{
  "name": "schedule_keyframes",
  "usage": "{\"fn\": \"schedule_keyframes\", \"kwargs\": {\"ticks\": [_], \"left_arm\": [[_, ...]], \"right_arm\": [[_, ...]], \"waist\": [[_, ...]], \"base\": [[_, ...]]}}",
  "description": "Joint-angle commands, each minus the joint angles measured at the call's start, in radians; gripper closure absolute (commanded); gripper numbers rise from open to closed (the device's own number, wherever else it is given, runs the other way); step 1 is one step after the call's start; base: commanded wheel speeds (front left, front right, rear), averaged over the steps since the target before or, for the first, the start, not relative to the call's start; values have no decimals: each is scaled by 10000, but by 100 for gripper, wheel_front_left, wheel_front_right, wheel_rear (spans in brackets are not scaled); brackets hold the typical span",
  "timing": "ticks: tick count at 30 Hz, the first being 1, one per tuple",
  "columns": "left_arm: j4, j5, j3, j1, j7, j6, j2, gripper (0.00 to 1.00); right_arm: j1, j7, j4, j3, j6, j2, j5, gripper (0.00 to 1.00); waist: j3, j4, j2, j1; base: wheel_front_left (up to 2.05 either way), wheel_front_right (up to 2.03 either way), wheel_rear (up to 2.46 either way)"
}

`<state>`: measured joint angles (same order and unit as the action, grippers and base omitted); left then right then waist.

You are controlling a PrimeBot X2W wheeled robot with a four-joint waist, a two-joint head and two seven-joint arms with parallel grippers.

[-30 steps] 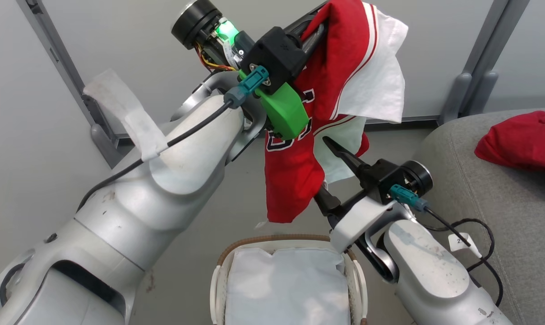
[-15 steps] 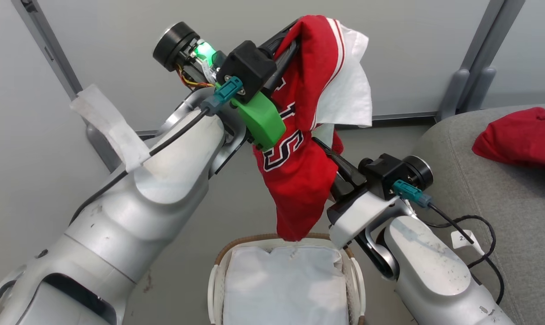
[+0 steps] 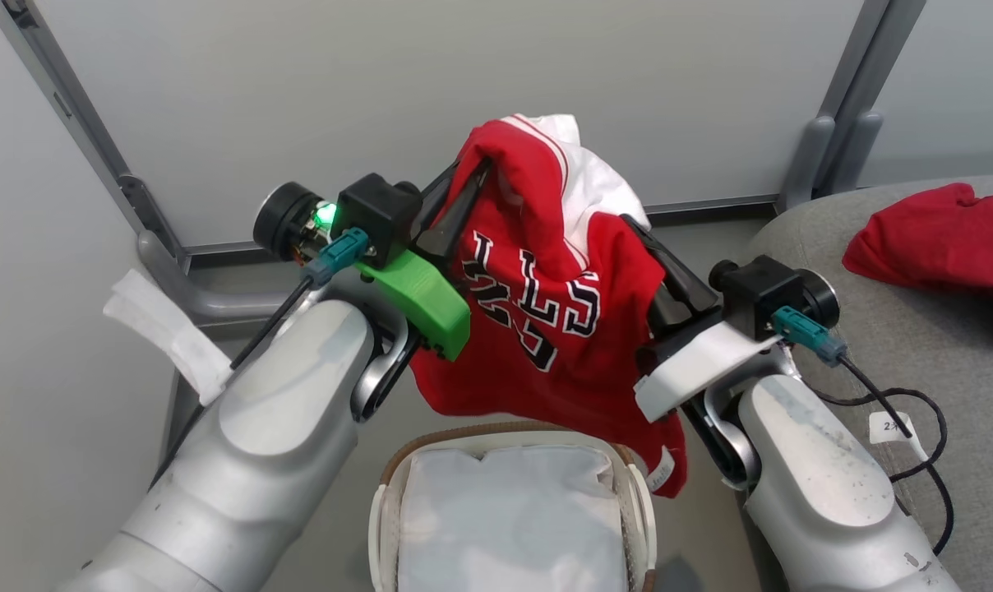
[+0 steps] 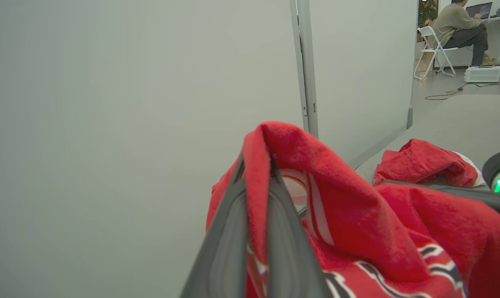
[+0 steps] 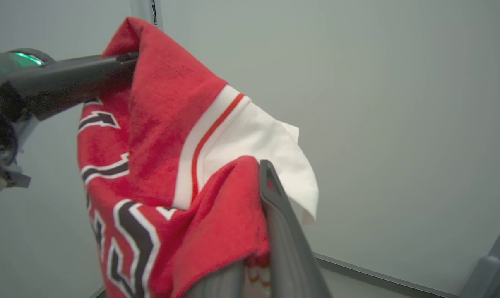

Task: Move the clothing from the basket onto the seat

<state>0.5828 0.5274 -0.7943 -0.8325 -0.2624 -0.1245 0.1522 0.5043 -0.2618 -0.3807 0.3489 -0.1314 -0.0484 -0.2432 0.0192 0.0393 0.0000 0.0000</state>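
A red jersey (image 3: 546,321) with black-and-white lettering hangs stretched between both grippers above the basket (image 3: 431,448). My left gripper (image 3: 473,173) is shut on its upper fold, and in the left wrist view the fingers (image 4: 229,231) pinch red fabric (image 4: 357,215). Lower right, my right gripper (image 3: 635,228) is shut on another edge; the right wrist view has cloth (image 5: 159,124) bunched against one finger (image 5: 275,198). A white fabric liner (image 3: 505,518) lies in the basket. The grey seat (image 3: 875,370) at the right carries a second red jersey (image 3: 940,242).
A grey partition wall with metal posts (image 3: 833,115) stands behind. The basket sits on the floor between my two forearms. A black cable (image 3: 907,411) with a tag loops over the seat's edge. A person (image 4: 457,20) sits on a chair far off.
My right gripper, open beside the hanging jersey a second ago, has shut on it. The left arm came down, and the jersey is now spread between both grippers. The camera also shifted.
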Motion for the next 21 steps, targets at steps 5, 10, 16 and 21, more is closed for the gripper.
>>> {"fn": "schedule_keyframes", "kwargs": {"ticks": [5,10,16,21], "left_arm": [[-320,98,523,1212,-34,-51,110,0],[-540,-91,1111,2388,-32,-59,8,0],[-738,-214,1611,3662,-24,-64,-295,0],[-917,-534,1787,4376,-24,-67,-482,0]], "right_arm": [[-143,-49,308,-728,14,-39,256,100],[-315,-49,658,-1284,14,-39,461,100],[-597,-49,1055,-1793,14,-36,731,100],[-788,-49,1239,-2068,14,-36,839,100]], "waist": [[24,-81,0,0],[18,-163,0,0],[34,-261,0,0],[67,-425,0,0]], "base": [[0,0,0],[0,0,0],[0,0,0],[0,0,0]]}}
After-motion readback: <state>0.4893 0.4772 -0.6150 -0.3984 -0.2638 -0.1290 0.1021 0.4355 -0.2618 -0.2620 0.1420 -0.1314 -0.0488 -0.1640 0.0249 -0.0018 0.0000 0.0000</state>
